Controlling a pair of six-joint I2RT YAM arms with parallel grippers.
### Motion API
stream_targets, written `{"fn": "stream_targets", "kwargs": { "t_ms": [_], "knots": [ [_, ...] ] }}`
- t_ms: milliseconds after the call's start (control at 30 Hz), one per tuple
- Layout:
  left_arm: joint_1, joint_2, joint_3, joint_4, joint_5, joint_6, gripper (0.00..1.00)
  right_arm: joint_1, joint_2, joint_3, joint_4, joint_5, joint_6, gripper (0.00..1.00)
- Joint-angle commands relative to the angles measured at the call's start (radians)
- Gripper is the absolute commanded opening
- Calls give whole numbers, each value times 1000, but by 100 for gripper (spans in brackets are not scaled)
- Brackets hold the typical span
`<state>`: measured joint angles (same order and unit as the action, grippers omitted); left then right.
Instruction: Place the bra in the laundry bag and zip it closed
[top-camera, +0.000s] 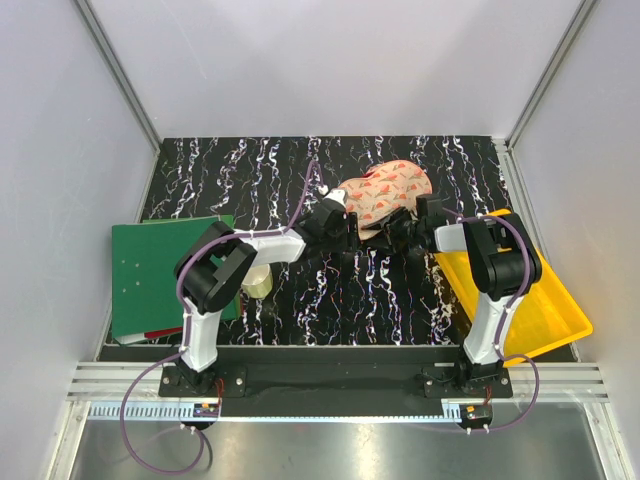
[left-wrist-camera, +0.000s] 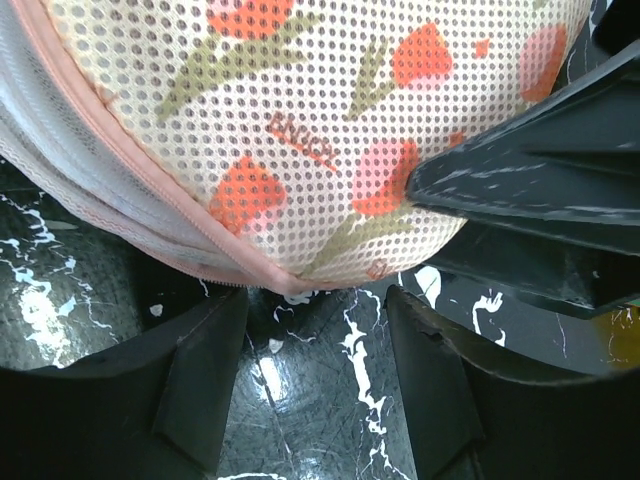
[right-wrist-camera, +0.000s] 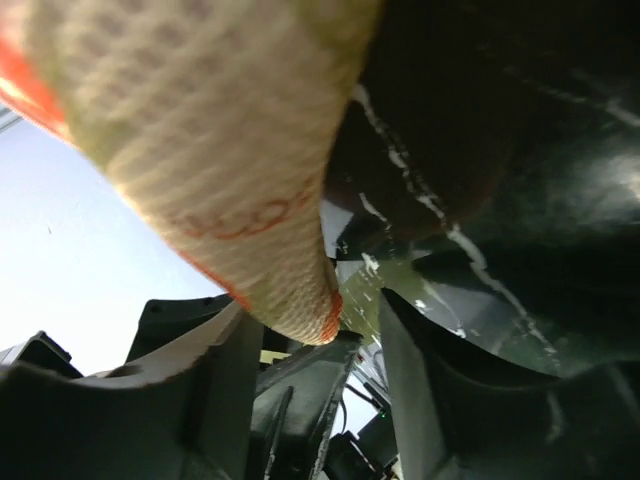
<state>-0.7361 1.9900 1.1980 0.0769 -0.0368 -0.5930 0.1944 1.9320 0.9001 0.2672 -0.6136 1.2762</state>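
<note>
Though one laundry bag (top-camera: 390, 190) shows overhead, only the wrist views reveal the left gripper (left-wrist-camera: 315, 310) and right gripper (right-wrist-camera: 315, 315) agape, clamping nothing.

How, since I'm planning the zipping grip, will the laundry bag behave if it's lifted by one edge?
Probably floppy: the laundry bag is padded mesh with a bulging, rounded edge, so it would likely sag. Likely light for its size, being airy mesh. Its textured weave should grip well, but the table looks glossy, so a push may slide it.

The left arm (top-camera: 203, 330) and right arm (top-camera: 488, 325) reach forward and inward; left tool (top-camera: 337, 222) and right tool (top-camera: 398, 230) nearly meet (jaws parted on both).
</note>
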Motion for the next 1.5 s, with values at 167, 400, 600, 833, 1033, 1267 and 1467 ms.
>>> {"fn": "stream_targets", "kwargs": {
  "t_ms": [167,400,600,833,1033,1267,1467],
  "knots": [
    [24,-143,-107,112,58,31,69,2,16,60,4,37,17,35],
    [58,-134,-118,168,209,116,66,4,-30,98,-37,-12,40,25],
    [70,-88,-84,170,222,133,61,2,-50,112,-94,-21,29,15],
    [69,-65,-57,191,187,133,51,0,-57,106,-75,-37,64,10],
    [70,-30,-12,179,170,131,49,0,-57,102,-59,-51,83,9],
    [70,-11,21,136,104,116,45,0,-61,85,-31,-64,106,7],
    [70,-13,31,127,69,107,38,0,-61,71,-14,-75,114,6]
  ]
}}
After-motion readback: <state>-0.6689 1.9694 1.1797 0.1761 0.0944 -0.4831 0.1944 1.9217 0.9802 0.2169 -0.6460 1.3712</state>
